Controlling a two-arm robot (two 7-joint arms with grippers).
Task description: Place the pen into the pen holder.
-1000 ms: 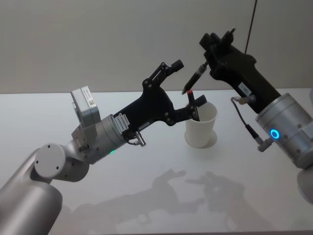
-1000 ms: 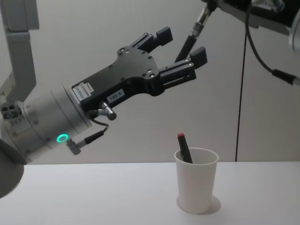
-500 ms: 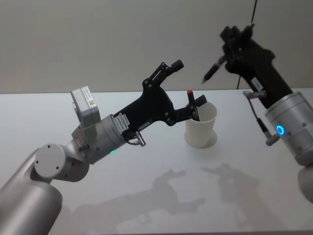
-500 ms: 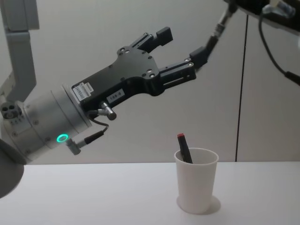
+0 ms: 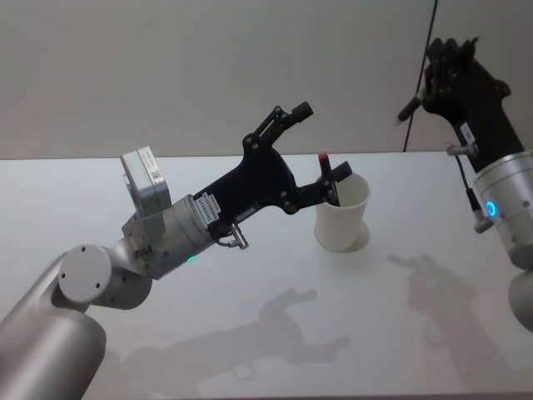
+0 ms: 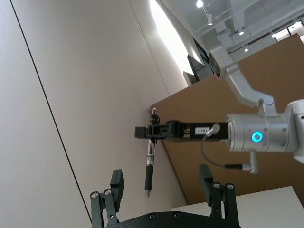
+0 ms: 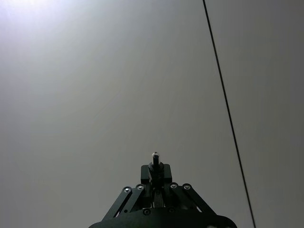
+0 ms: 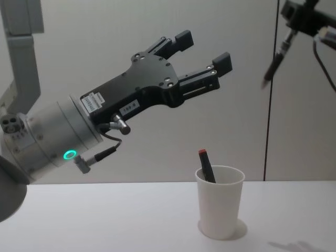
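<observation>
Pinching the pen (image 8: 275, 59), the right gripper (image 5: 426, 90) has swung it rightward, well away from the cup (image 8: 220, 202), so insertion looks further off; the left gripper (image 8: 202, 51) hangs spread above the cup, which already holds a red-tipped pen (image 8: 206, 165)

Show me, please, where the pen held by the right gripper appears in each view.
Head view: the pen is at the upper right, slanting down from the right gripper.
Chest view: upper right, beside the wall's dark line.
Left wrist view: mid-picture, gripped by the right gripper.
Right wrist view: seen end-on between that gripper's fingers.
Shared landmark: the wall's dark line, close to the pen in head and chest views.
</observation>
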